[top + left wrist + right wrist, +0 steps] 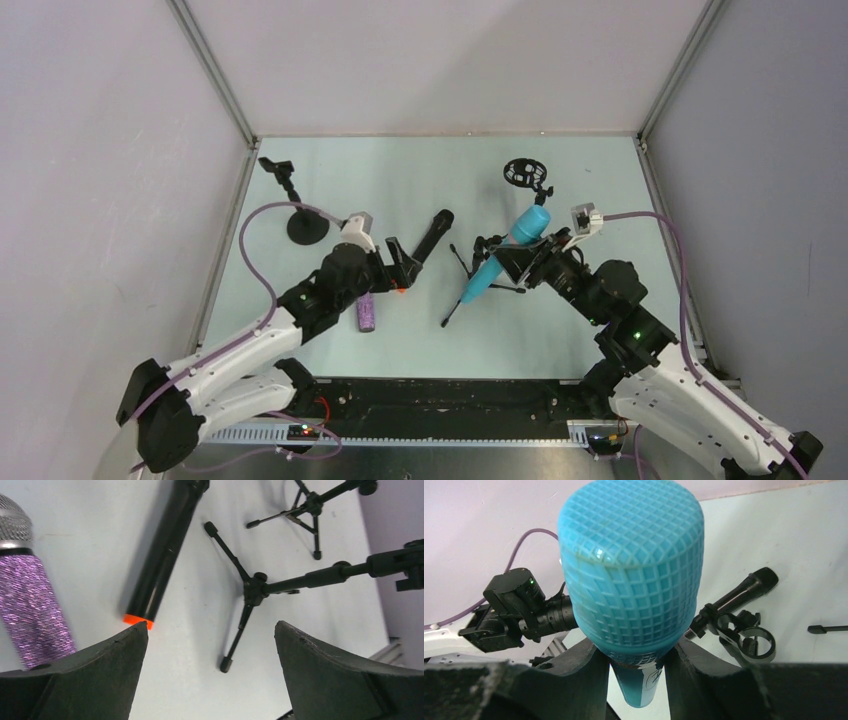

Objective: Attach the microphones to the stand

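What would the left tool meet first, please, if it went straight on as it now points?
Probably the near leg of the small black tripod stand lying ahead between the fingers of the open left tool; the black orange-ended microphone lies left of that line. Depth is unclear.

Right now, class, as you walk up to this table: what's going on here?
The right gripper is shut on the turquoise microphone, holding it tilted over the table. The left gripper is open, poised by the orange end of the black microphone, which lies flat. The purple glitter microphone lies beside it, and a small tripod stand is just beyond. Neither lying microphone is on a stand.
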You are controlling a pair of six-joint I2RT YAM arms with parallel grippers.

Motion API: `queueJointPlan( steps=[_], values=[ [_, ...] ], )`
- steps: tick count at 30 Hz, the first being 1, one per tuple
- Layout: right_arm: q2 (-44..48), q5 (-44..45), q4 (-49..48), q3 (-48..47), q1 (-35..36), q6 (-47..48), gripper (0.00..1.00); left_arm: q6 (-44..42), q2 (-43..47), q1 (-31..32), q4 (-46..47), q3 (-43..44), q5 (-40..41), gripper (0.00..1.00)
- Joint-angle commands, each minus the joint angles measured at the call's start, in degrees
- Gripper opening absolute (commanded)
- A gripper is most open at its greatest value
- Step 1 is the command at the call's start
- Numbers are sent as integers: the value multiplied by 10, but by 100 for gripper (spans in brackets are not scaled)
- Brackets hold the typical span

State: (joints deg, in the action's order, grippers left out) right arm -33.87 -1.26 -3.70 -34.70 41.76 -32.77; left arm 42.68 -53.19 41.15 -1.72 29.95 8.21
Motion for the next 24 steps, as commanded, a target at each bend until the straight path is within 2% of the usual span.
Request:
queueJointPlan(
  steps=[1, 10, 17, 24],
  values=[
    [13, 13, -35, -5, -13, 27, 0, -101, -19, -4, -114, 76, 57, 100],
    [1, 37, -59, -35, -35, 75, 0, -195, -12, -4, -149, 147, 67, 100],
    [-38, 72, 19, -110, -55, 139, 0, -268, 4, -4, -151, 198, 71, 100],
    [-51, 82, 34, -164, -69, 190, 0, -302, -20, -4, -151, 281, 53, 100]
  ],
)
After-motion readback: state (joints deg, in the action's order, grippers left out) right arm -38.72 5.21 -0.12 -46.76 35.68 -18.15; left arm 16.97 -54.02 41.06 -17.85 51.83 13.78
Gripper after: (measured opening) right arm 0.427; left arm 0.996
